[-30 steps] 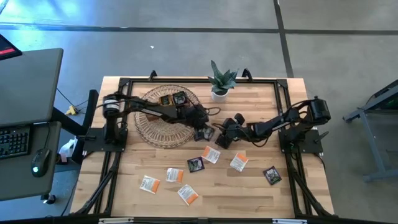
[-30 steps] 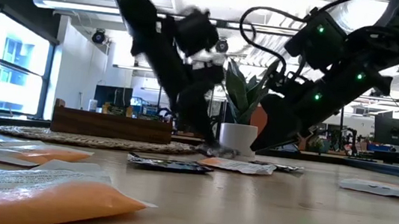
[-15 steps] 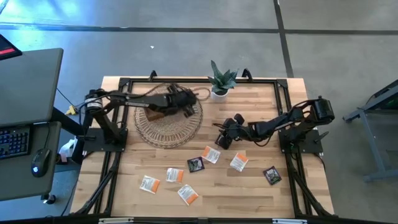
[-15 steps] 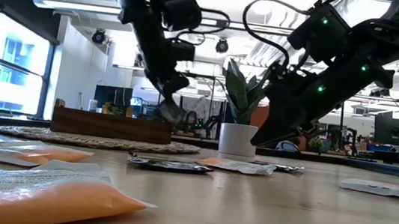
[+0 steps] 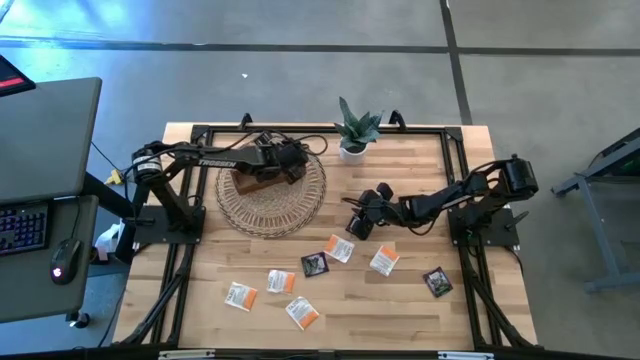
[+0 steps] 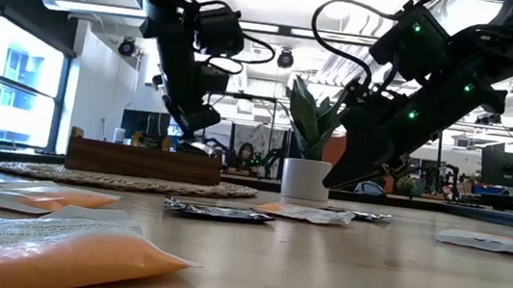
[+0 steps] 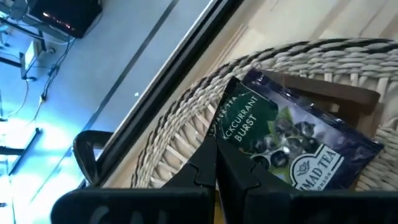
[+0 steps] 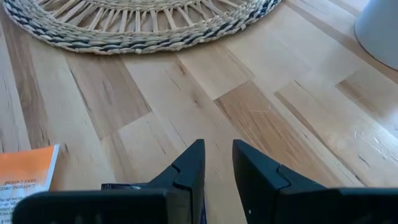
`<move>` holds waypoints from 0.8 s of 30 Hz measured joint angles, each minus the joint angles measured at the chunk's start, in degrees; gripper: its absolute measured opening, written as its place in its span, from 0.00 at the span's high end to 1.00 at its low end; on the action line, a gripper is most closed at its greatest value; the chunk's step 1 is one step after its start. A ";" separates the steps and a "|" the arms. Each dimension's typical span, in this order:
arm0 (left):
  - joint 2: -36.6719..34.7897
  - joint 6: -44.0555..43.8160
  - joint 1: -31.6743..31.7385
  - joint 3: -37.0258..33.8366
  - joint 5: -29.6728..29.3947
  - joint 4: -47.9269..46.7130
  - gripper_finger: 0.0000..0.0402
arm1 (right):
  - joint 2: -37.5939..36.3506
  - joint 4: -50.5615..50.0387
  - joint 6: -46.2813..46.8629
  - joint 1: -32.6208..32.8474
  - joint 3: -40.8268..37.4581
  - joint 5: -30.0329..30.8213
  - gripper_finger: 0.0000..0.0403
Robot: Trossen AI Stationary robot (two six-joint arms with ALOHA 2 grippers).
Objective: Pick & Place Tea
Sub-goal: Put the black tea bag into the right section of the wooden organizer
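Note:
My left gripper hangs over the brown wooden tray on the round wicker mat, shut on a dark tea sachet with a berry picture. In the low view it is just above the tray. My right gripper stands low over another dark sachet at mid-table, part open. Several loose sachets lie flat on the near half of the table, orange-and-white ones and dark ones. My left gripper pinches the dark sachet between its two fingers at the edge near one corner. The fingers slant downward from the table's left side. The rest of the sachet sticks out past the fingertips, lifted clear above the mat and the tray.
A small potted plant stands at the far edge, right of the mat. Black frame rails run along the table's edges. An orange sachet and a dark one lie close beside my right gripper.
My left gripper has risen from the table beside the mat's right rim and swung toward the far left, over the mat and the tray, with its wrist turning. The dark sachet has gone with it, lifted clear of the table.

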 joint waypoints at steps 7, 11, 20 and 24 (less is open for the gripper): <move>0.00 -0.83 0.07 -0.44 -2.25 3.44 1.00 | 0.00 0.13 0.16 0.00 0.00 0.02 0.81; 0.00 -2.00 0.07 -0.44 -2.00 3.02 1.00 | 0.00 0.14 0.17 0.00 0.00 0.03 0.81; 0.00 -3.79 0.07 -0.44 -4.15 1.23 1.00 | 0.00 0.15 0.17 0.00 0.00 0.03 0.81; 0.00 -4.05 0.06 -0.44 -3.54 2.00 1.00 | 0.00 0.17 0.17 0.00 0.00 0.03 0.81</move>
